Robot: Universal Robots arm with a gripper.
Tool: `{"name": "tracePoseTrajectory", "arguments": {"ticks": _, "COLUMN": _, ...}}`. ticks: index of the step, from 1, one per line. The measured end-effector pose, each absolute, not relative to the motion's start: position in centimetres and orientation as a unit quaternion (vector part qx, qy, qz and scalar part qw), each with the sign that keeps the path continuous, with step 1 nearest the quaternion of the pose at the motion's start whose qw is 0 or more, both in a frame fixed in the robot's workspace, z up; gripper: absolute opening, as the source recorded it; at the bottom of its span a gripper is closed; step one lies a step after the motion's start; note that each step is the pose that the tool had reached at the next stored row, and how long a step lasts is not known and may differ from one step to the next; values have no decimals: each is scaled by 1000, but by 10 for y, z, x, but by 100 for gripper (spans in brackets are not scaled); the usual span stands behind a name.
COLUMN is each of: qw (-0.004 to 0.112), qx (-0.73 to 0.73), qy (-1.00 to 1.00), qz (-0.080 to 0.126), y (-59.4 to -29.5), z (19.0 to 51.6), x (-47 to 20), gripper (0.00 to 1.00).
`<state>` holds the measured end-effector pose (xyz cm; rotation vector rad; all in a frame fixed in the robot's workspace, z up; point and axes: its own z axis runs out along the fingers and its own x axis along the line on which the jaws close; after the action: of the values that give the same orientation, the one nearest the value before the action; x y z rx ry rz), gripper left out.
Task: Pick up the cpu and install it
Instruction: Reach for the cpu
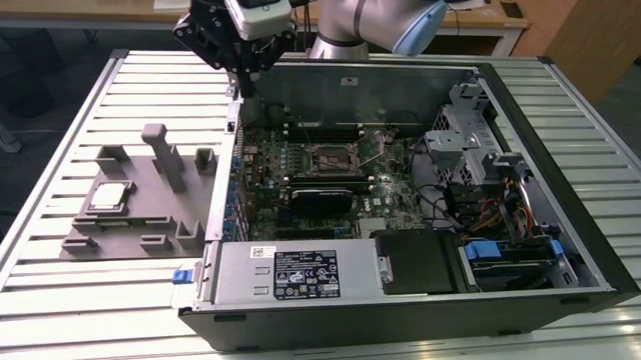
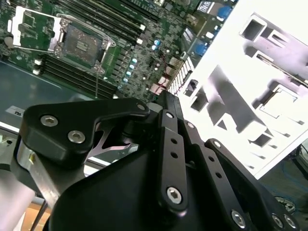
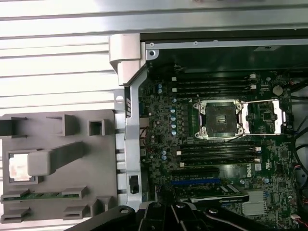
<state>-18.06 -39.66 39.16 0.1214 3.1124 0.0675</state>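
1 flat square cpu [image 1: 108, 196], silvery with pale rim, lies in grey fixture [image 1: 161, 208].

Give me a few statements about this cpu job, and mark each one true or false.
1. The cpu lies in the grey fixture block. True.
2. The gripper holds the cpu. False: the gripper hangs by a corner of the computer case, apart from the cpu.
3. The cpu socket stands open and empty. True.
4. The computer case stands upright with its side closed. False: it lies on its side, open.
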Motion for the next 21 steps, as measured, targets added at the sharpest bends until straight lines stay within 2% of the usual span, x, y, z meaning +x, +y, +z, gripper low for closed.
{"name": "tracePoseTrajectory", "arguments": {"ticks": 21, "qw": 14, "qx": 39, "qy": 999, "qz": 22, "y": -397, "z": 391, "x": -226, "gripper": 11}}
